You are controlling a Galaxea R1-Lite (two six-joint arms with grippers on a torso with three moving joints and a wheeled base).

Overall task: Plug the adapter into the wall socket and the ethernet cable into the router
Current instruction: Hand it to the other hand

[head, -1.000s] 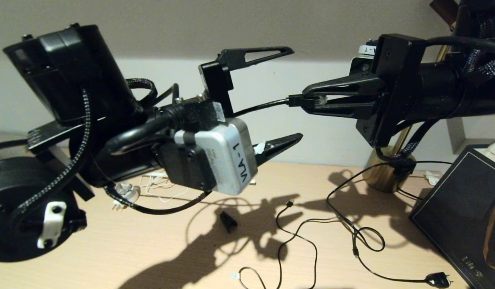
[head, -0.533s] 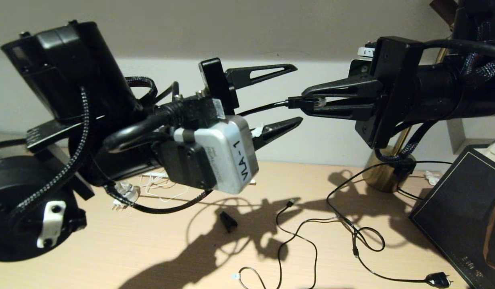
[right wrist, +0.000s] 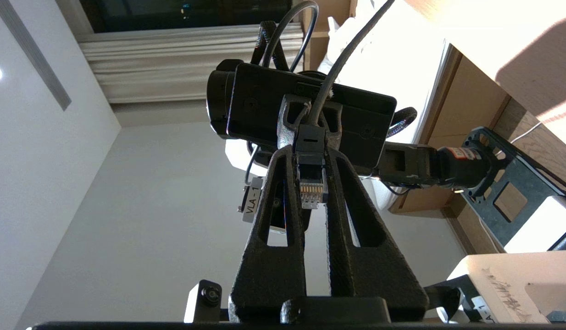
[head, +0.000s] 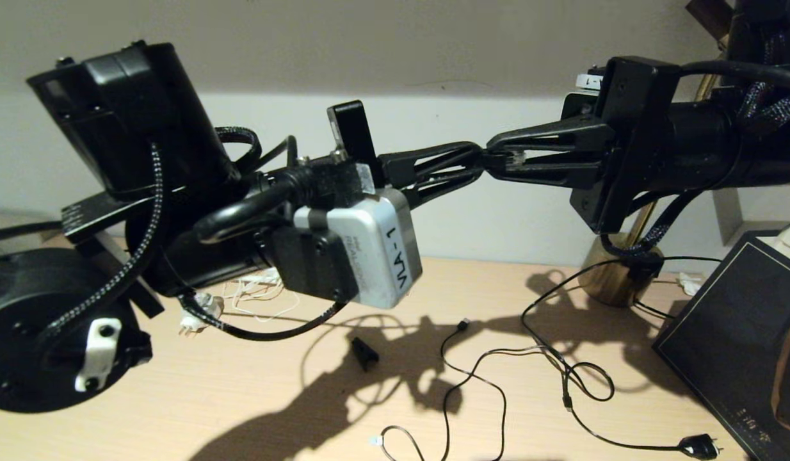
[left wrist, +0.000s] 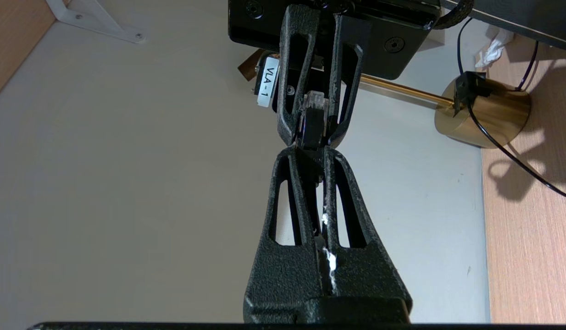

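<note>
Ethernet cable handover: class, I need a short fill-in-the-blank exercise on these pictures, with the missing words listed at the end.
1. The right gripper is shut on the cable's clear ____.
2. The left gripper grips the ethernet cable just behind it, so the two grippers meet tip to ____.
3. Both grippers are raised above the ____.
4. The lamp base by the wall is ____ in colour.

Missing words: connector; tip; desk; gold
</note>
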